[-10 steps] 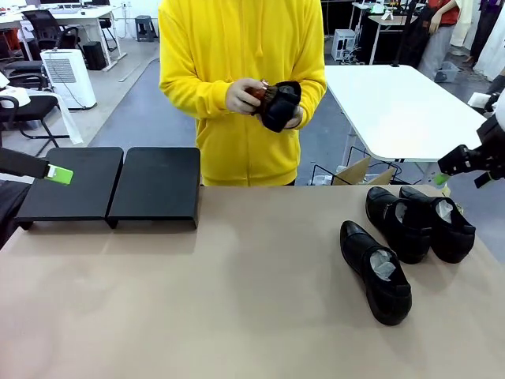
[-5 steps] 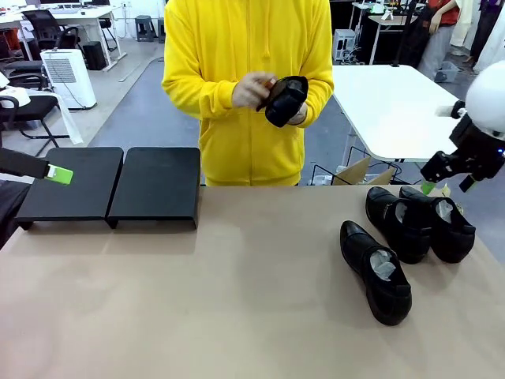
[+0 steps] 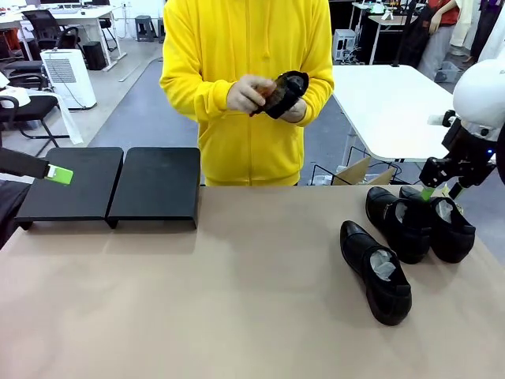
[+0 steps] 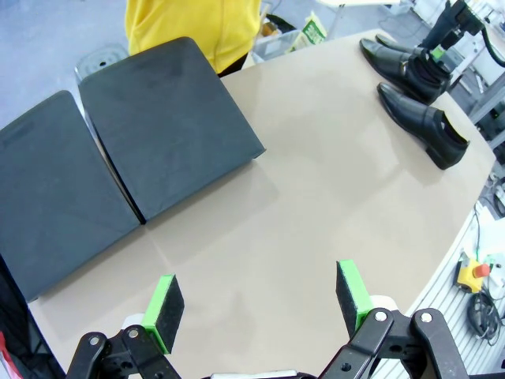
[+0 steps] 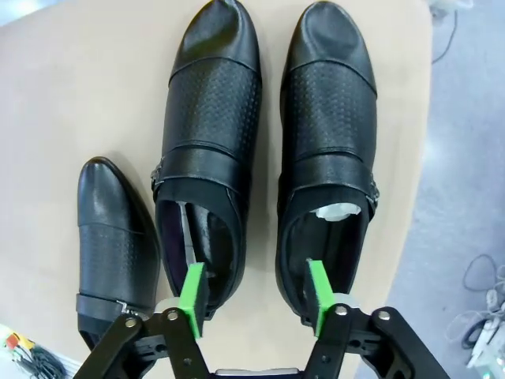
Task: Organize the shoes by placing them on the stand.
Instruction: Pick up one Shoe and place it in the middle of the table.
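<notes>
While the right gripper hangs over two shoes lying side by side at the table's 2 o'clock, its green pads stand apart. One is over the opening of the middle shoe, the other over that of the outermost shoe. Whether they touch leather cannot be told. A third shoe lies near, at 3 o'clock. At 12 o'clock the person's hands hold the fourth shoe and a brown brush. The stand sits at 10 o'clock, and the left gripper is spread wide nearby. Print on a cardboard box is too small to read.
</notes>
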### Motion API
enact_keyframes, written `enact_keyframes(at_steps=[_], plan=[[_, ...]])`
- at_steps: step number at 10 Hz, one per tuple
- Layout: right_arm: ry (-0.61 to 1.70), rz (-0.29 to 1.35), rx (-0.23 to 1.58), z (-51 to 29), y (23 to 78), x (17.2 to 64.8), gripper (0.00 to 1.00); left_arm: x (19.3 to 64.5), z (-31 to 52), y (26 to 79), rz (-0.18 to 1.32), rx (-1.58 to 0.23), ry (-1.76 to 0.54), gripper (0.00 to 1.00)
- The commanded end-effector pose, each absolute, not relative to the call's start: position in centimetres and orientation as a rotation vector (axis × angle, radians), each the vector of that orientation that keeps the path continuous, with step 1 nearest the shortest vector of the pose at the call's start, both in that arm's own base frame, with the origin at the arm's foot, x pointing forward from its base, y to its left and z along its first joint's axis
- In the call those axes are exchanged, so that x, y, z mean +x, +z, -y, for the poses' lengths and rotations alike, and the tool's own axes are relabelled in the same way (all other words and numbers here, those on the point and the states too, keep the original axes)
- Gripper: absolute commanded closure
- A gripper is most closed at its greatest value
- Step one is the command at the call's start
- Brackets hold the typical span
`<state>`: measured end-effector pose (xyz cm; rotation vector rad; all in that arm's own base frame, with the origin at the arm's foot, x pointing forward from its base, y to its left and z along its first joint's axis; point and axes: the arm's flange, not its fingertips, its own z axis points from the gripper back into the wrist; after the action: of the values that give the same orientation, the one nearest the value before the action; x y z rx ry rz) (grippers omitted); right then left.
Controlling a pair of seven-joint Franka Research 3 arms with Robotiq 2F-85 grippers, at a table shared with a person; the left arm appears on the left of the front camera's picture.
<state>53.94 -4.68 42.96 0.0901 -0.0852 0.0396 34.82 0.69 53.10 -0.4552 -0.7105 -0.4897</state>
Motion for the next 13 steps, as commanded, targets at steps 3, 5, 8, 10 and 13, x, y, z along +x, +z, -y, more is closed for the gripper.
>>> enact_keyframes(at_steps=[3, 5, 8, 10, 13], plan=[[0.022, 0.076, 0.073, 3.6, 40.4, 55.4, 0.42, 34.7, -0.8, 53.0, 0.715, -0.467, -0.500, 0.00], [0.020, 0.065, 0.091, 3.7, 39.3, 56.3, 0.42, 34.7, -0.8, 53.0, 0.715, -0.467, -0.500, 0.00], [0.015, 0.026, 0.110, 3.8, 37.9, 57.3, 0.42, 34.7, -0.8, 53.0, 0.715, -0.467, -0.500, 0.00], [0.013, 0.014, 0.112, 3.6, 37.4, 57.6, 0.42, 34.7, -0.8, 53.0, 0.715, -0.467, -0.500, 0.00], [-0.030, 0.084, 0.020, 3.6, 40.0, 55.9, 0.42, 34.7, -0.8, 53.0, 0.715, -0.467, -0.500, 0.00]])
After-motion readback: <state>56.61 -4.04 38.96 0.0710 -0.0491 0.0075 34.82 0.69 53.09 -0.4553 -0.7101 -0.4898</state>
